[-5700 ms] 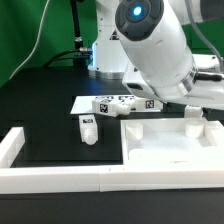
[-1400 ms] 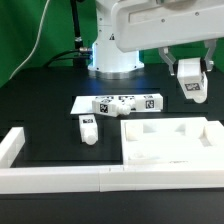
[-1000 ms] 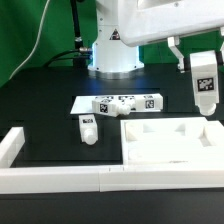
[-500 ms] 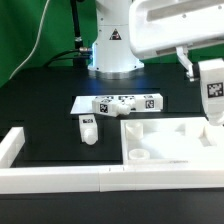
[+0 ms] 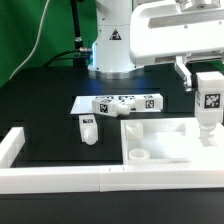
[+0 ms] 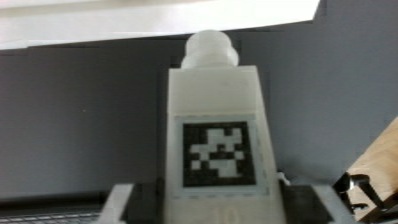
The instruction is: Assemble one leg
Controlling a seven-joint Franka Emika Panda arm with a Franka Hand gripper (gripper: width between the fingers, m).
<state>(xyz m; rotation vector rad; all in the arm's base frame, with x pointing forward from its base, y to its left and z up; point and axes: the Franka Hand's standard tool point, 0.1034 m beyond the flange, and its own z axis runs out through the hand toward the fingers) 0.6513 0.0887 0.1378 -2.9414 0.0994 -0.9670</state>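
My gripper (image 5: 204,76) is shut on a leg (image 5: 208,106), a stubby white post with a black-and-white tag. It holds the leg upright at the exterior view's right, with the leg's lower end just above the far right corner of the large white panel (image 5: 168,150). In the wrist view the leg (image 6: 214,110) fills the middle, its rounded tip pointing away, and the fingers (image 6: 132,204) clamp its near end from both sides around my gripper (image 6: 222,205). Another leg (image 5: 88,128) lies loose on the black table, to the left of the panel.
The marker board (image 5: 117,103) lies behind the panel. Long white border rails run along the front (image 5: 90,181) and the exterior view's left (image 5: 12,146). The robot base (image 5: 112,50) stands at the back.
The gripper has carried the leg toward the exterior view's right and upward. The leg now hangs upright close above the panel's far right corner. The loose leg has not moved.
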